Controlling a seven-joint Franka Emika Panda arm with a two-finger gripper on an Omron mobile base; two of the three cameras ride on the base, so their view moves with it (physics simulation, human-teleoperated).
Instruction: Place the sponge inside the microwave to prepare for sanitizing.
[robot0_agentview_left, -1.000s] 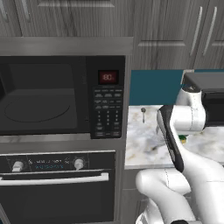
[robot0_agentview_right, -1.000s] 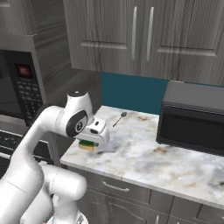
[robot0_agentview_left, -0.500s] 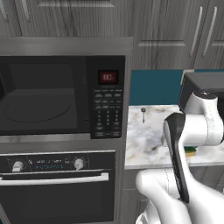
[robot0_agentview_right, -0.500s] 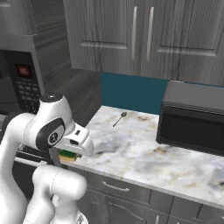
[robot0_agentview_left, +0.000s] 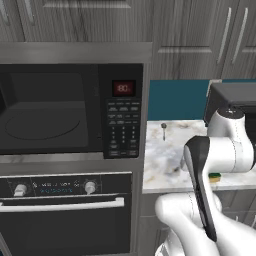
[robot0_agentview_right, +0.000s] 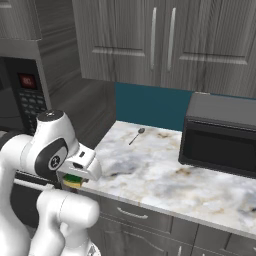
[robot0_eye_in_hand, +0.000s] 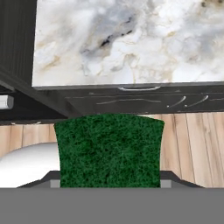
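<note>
The sponge (robot0_eye_in_hand: 109, 148), green scrub face toward the hand camera, sits between the fingers of my gripper (robot0_eye_in_hand: 109, 181), which is shut on it. In the right base view the gripper (robot0_agentview_right: 74, 183) holds the sponge (robot0_agentview_right: 74, 180) just off the front left corner of the marble counter (robot0_agentview_right: 165, 175), above the level of its edge. The left base view has the sponge (robot0_agentview_left: 215, 176) peeking out under my forearm. The microwave (robot0_agentview_left: 70, 112) is built into the wall left of the counter. Its cavity and round turntable (robot0_agentview_left: 42, 125) show, beside the keypad (robot0_agentview_left: 122, 130). The microwave's keypad (robot0_agentview_right: 30, 100) lies left of my arm.
Beneath the microwave is a black oven (robot0_agentview_left: 65, 210) with two knobs and a bar handle. A black toaster oven (robot0_agentview_right: 220, 140) stands on the counter's right, and a spoon (robot0_agentview_right: 136, 136) lies near the teal backsplash. Drawer fronts (robot0_eye_in_hand: 140, 103) and wooden floor lie below the hand.
My arm has drawn back from over the counter, carrying the sponge left and out past the counter's front edge. The grip has not changed.
</note>
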